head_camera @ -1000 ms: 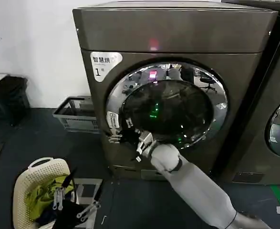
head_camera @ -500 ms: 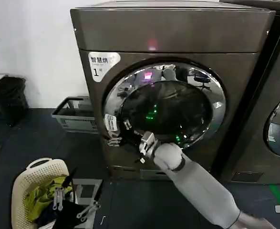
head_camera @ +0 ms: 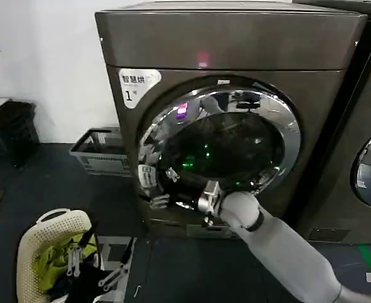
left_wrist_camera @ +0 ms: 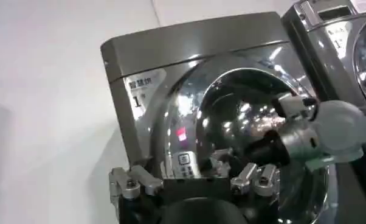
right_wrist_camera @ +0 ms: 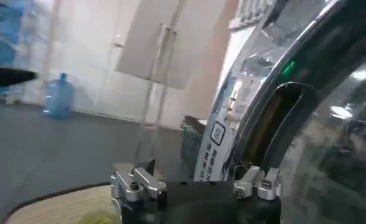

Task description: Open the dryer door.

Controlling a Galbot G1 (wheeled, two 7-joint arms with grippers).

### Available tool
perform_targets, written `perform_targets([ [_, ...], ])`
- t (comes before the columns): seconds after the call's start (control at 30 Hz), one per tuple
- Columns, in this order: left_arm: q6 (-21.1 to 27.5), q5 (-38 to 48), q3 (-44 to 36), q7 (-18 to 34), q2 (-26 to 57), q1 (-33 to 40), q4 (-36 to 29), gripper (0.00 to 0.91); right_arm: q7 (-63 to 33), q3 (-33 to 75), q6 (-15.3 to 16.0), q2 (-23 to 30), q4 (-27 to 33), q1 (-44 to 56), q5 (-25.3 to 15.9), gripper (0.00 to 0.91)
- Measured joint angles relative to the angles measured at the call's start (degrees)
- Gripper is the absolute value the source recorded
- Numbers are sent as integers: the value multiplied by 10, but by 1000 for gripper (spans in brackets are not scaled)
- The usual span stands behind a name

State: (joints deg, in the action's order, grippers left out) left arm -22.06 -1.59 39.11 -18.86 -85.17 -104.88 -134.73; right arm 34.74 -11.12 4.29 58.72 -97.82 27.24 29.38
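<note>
Door: the dryer door now stands a little out from the machine front on its left side; half a second ago it sat flush.
Right gripper: I hold it at the low rim; fingers, I cannot tell.
Left gripper: parked low left, fingers apart.
Meaning: I judge the latch is released.

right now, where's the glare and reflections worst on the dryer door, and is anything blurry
Head view: the dryer door has bright highlights along its chrome rim, with green and pink light spots in the dark glass. Left wrist view: the chrome mirrors the room strongly, and the right gripper is soft-edged. Right wrist view: the glass shows streaky reflections, the background is soft.
</note>
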Motion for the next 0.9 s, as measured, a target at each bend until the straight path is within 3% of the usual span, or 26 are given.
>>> perform_targets([
  [0.6,17,26,15,-2,33,4,2,907,138,31,-41,-74,-60,33,46,907],
  [0.9,29,28,19,-6,45,12,-6,907,238,57,-55,-99,-67,44,95,907],
])
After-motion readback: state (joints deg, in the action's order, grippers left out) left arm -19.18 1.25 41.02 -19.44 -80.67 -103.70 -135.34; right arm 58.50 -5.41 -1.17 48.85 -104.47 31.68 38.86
